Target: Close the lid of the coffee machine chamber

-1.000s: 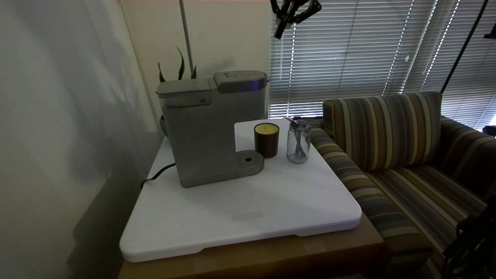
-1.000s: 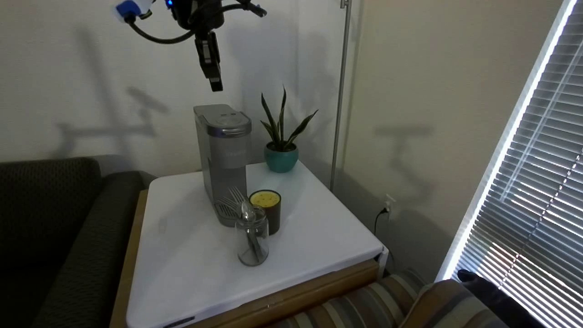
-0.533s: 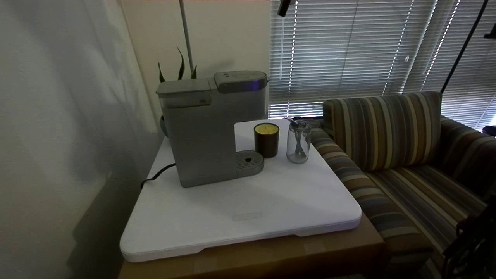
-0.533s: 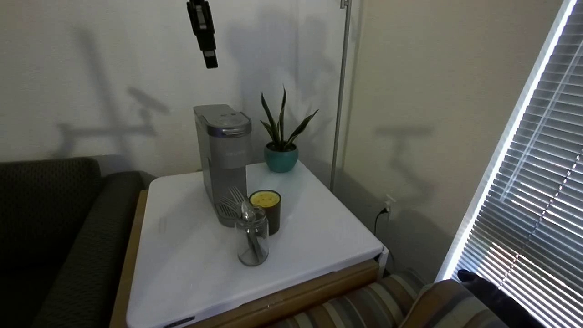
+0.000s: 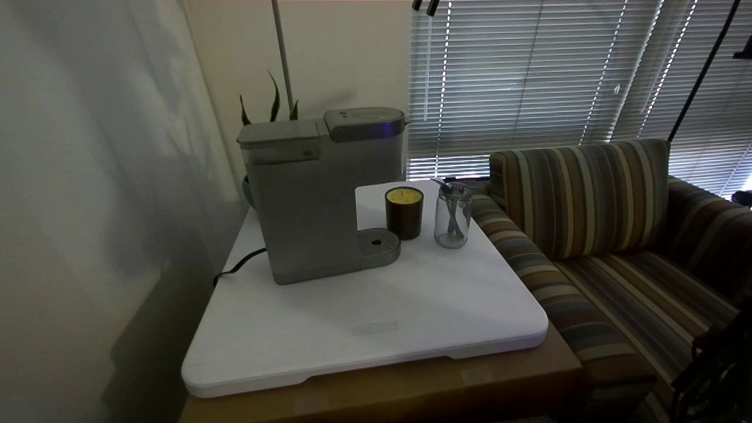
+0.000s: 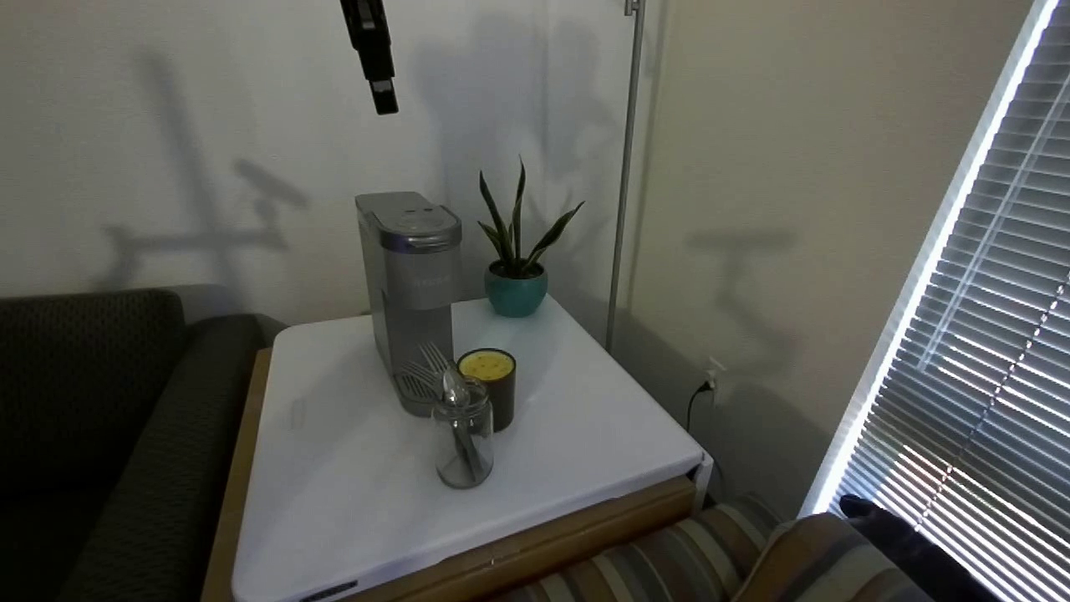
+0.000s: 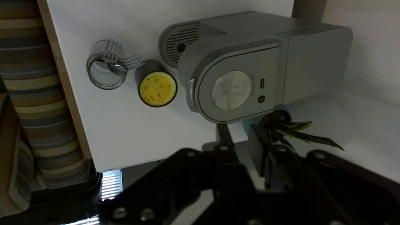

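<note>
The grey coffee machine [image 5: 311, 217] stands upright on the white table; it also shows in an exterior view [image 6: 418, 284] and in the wrist view [image 7: 315, 62]. Its lid [image 7: 268, 68], with a round silver disc and small buttons, lies flat on the machine's front top in the wrist view. The lid looks level in both exterior views [image 5: 364, 116] [image 6: 414, 219]. My gripper [image 7: 239, 128] is parted and empty, with a gap between its fingers. It hangs well above the machine at the top edge of both exterior views [image 5: 425, 8] [image 6: 384, 102], touching nothing.
A dark cup with a yellow top [image 7: 157, 89] and a glass jar with forks [image 7: 106, 72] stand in front of the machine. A plant in a teal pot [image 6: 516, 291] stands beside it. A pole [image 6: 627, 167] rises behind the table [image 5: 352, 346]. A striped armchair [image 5: 581, 200] adjoins it.
My gripper has risen away from the machine, most of it now out of the top of both exterior views. Its fingers, together before, now stand apart. The lid and machine have not moved.
</note>
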`<action>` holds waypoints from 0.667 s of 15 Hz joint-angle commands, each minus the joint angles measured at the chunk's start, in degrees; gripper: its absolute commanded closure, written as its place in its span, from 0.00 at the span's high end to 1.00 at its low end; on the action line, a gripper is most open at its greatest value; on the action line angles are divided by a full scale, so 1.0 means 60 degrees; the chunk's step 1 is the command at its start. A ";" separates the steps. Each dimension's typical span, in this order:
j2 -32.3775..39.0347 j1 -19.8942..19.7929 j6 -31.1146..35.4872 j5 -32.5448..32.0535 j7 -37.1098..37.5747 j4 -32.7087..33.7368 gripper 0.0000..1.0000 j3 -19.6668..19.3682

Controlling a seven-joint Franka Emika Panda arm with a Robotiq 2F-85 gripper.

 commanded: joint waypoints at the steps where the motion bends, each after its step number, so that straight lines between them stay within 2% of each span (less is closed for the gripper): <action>1: -0.0140 -0.0090 -0.0264 -0.0104 0.0048 0.0047 0.54 0.0138; 7: -0.0160 -0.0083 -0.0209 -0.0081 0.0291 0.0025 0.96 0.0190; 10: -0.0136 -0.0089 -0.0170 -0.0043 0.0342 0.0044 1.00 0.0202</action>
